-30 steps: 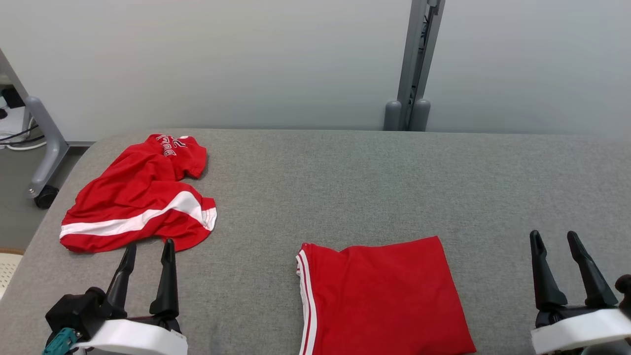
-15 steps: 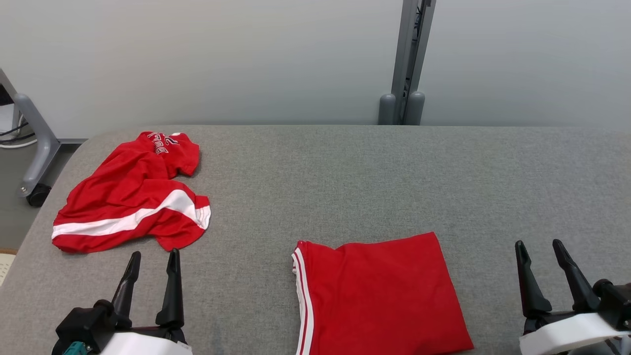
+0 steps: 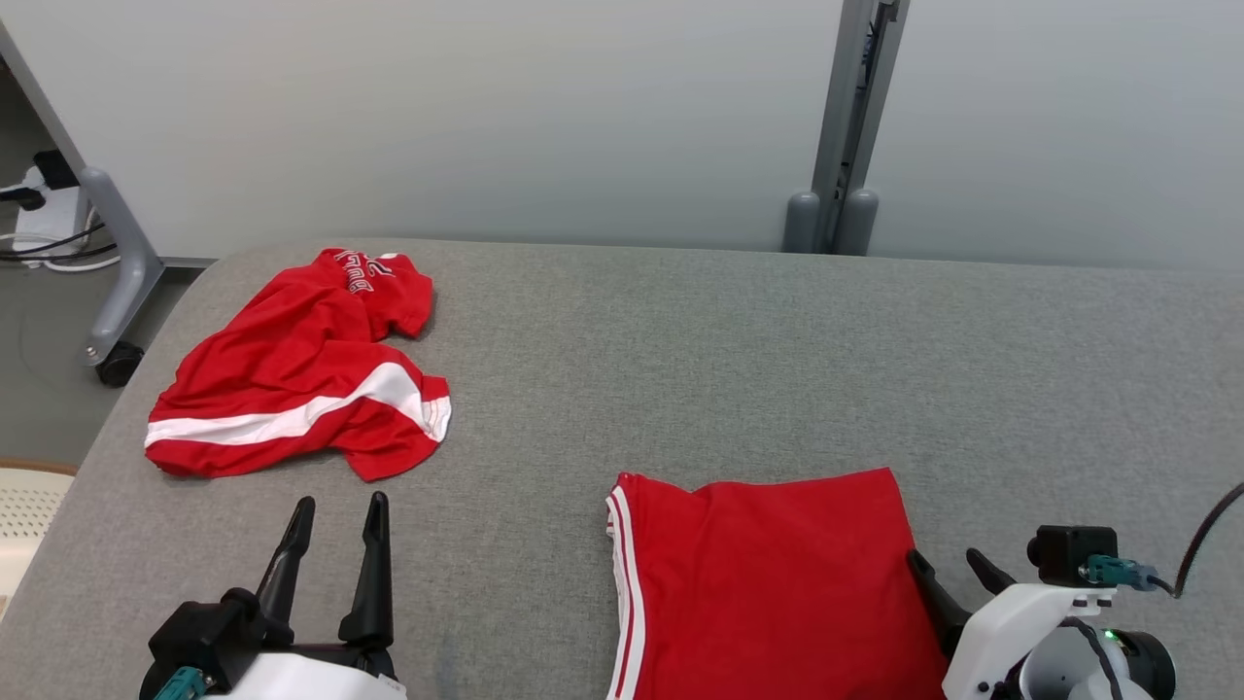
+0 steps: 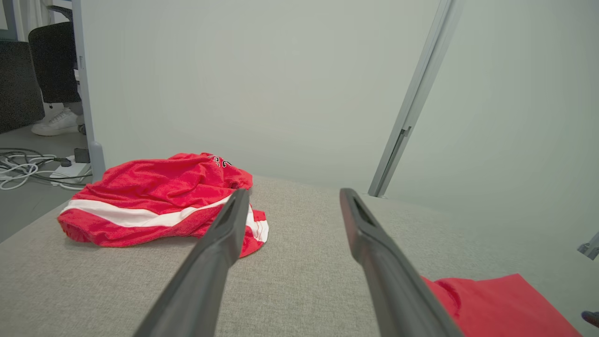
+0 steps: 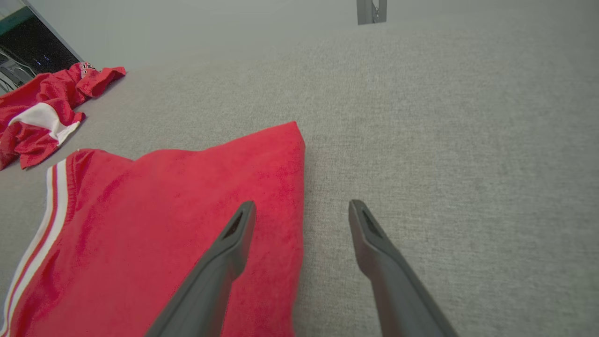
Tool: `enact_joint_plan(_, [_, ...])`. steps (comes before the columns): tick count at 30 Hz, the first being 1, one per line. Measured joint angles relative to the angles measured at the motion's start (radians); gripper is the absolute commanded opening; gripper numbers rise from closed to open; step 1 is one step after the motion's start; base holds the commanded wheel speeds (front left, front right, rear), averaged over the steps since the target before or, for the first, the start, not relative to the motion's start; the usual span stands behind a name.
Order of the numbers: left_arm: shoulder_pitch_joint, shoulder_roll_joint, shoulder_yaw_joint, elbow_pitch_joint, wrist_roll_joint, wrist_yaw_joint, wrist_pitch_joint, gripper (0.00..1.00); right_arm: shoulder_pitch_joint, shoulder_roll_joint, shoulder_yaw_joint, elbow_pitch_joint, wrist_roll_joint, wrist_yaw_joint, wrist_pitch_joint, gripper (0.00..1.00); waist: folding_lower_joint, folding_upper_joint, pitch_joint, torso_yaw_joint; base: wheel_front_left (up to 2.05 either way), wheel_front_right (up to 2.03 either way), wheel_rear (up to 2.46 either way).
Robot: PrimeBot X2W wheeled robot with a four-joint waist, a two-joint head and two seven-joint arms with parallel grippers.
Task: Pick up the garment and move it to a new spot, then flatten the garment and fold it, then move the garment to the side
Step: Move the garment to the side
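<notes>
1. Your folded garment (image 3: 768, 583) is lying flat on the table (image 3: 680, 321), near-middle.
2. Your right gripper (image 3: 943, 560) is swinging in, fingers spread and empty, astride its right edge: probably starting the sideways move.
3. Your left gripper (image 3: 342, 506) is waiting, spread, empty.
</notes>
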Motion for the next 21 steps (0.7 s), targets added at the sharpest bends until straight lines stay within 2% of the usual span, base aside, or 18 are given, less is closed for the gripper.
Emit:
enact_joint_plan(7, [-0.010, -0.013, 0.000, 0.020, 0.011, -0.017, 0.000, 1.00, -0.055, 0.032, -0.025, 0.126, 0.042, 0.000, 0.106, 1.00, 0.0000, 0.0000, 0.000, 0.044, 0.00, 0.00, 0.00])
enact_joint_plan(15, [-0.017, -0.022, 0.001, 0.034, 0.021, -0.031, 0.000, 1.00, -0.079, 0.050, -0.049, 0.211, 0.075, 0.000, 0.154, 1.00, 0.0000, 0.0000, 0.004, 0.085, 0.00, 0.00, 0.00])
enact_joint_plan(16, [-0.019, -0.022, 0.001, 0.034, 0.024, -0.032, 0.000, 1.00, -0.081, 0.051, -0.052, 0.218, 0.075, 0.000, 0.153, 0.49, 0.0000, 0.0000, 0.004, 0.089, 0.00, 0.00, 0.00])
enact_joint_plan(17, [-0.019, -0.023, 0.003, 0.035, 0.026, -0.033, 0.000, 1.00, -0.083, 0.054, -0.052, 0.220, 0.075, 0.000, 0.145, 0.15, 0.0000, 0.0000, 0.005, 0.093, 0.00, 0.00, 0.00])
enact_joint_plan(18, [-0.019, -0.023, 0.005, 0.035, 0.027, -0.035, 0.000, 1.00, -0.086, 0.057, -0.053, 0.222, 0.077, 0.000, 0.134, 0.00, 0.0000, 0.0000, 0.006, 0.096, 0.00, 0.00, 0.00])
enact_joint_plan(21, [-0.020, -0.024, 0.010, 0.036, 0.033, -0.036, 0.000, 1.00, -0.095, 0.065, -0.040, 0.219, 0.078, 0.000, 0.104, 0.00, 0.0000, 0.0000, 0.008, 0.099, 0.00, 0.00, 0.00])
